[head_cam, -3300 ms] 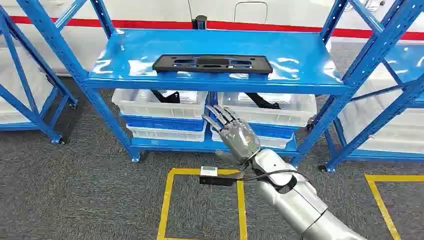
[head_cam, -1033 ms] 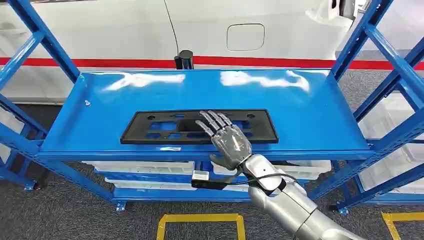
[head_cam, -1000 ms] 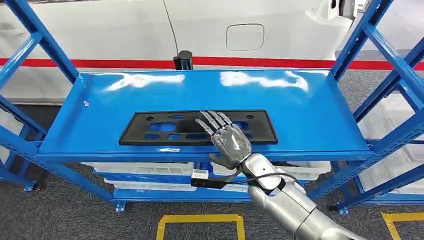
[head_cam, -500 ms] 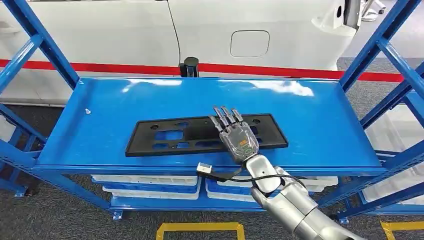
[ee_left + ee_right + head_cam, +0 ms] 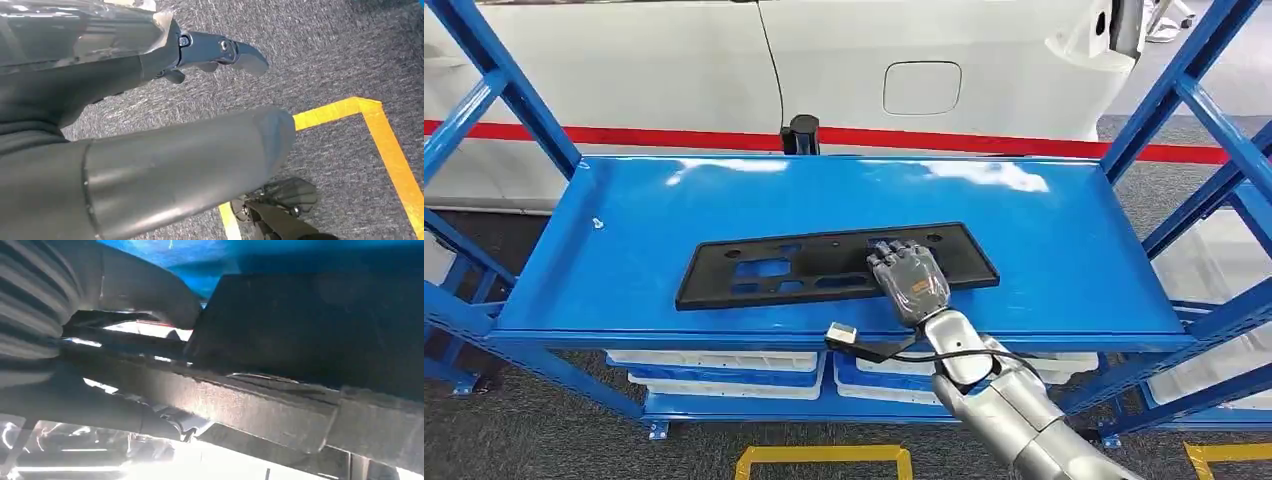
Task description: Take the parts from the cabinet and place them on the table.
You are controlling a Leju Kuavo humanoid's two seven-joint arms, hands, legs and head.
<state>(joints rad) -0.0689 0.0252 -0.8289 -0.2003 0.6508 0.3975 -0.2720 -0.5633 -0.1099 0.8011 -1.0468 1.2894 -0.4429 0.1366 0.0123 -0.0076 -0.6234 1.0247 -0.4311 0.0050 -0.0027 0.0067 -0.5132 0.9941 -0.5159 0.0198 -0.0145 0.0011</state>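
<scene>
A long black plastic plate [image 5: 774, 272] with cut-outs lies flat on the blue top shelf [image 5: 1044, 250] of the cabinet. My right hand [image 5: 911, 282] rests on the plate's right part, fingers curled down over it and palm covering its near edge. Close up, the right wrist view has the dark plate [image 5: 320, 325] between the grey thumb and the fingers of my right hand [image 5: 165, 390]. My left hand [image 5: 150, 165] hangs over grey carpet, fingers apart and holding nothing.
Blue uprights [image 5: 1194, 95] frame the shelf on both sides. White bins [image 5: 724, 362] sit on the lower shelves. A white car body [image 5: 924, 60] with a red stripe stands behind. Yellow floor tape [image 5: 824, 456] marks the carpet below. A small black post [image 5: 801, 132] stands at the shelf's back edge.
The view drew closer and rose over the shelf. My right hand went from stretched above the plate to lying on it with fingers curled down. The plate has not moved.
</scene>
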